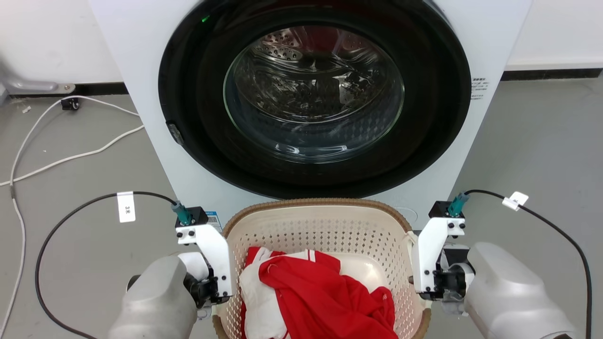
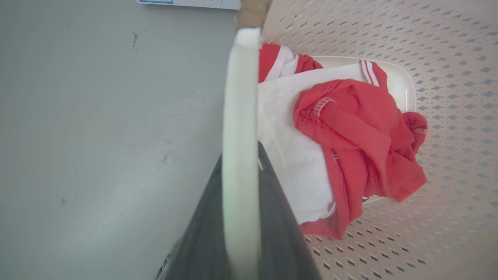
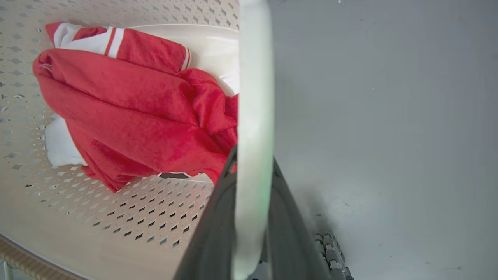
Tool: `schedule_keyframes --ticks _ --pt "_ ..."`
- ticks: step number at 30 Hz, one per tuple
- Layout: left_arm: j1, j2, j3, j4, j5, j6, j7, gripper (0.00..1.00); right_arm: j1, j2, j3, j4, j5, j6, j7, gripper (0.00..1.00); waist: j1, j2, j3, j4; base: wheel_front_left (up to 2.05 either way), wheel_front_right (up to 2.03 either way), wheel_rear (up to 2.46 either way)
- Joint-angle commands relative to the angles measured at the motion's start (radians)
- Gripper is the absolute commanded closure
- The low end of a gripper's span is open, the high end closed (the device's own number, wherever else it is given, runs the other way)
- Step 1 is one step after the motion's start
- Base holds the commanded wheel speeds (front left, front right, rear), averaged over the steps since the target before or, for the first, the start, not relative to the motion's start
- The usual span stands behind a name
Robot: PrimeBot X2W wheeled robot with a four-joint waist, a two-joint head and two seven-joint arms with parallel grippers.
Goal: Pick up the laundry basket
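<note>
The laundry basket, cream with perforated walls and a brown woven rim, stands in front of the washing machine, between my two arms. Red and white clothes lie inside it. My left gripper is at the basket's left side. In the left wrist view its two dark fingers are shut on the white side handle. My right gripper is at the right side, and its fingers clamp the other white handle. Whether the basket touches the floor I cannot tell.
The white washing machine, its round glass door shut, rises directly behind the basket. White cables trail over the grey floor at the left. Black cables loop from both wrists. Grey floor lies open to the right.
</note>
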Motion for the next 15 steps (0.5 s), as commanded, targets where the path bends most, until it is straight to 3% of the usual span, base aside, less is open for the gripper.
schedule_keyframes --ticks 1,15 --pt "0.015 -0.007 -0.003 -0.003 -0.005 -0.002 -0.001 1.0 0.013 0.013 -0.001 -0.003 0.008 0.012 -0.005 1.0 0.0003 0.0 -0.004 0.003 0.0 0.0 0.0" --pt "0.025 -0.018 -0.031 0.0 -0.032 -0.002 0.005 1.0 0.039 0.015 0.003 0.0 0.01 0.012 -0.014 1.0 0.0003 0.0 -0.004 0.021 0.0 0.0 0.0"
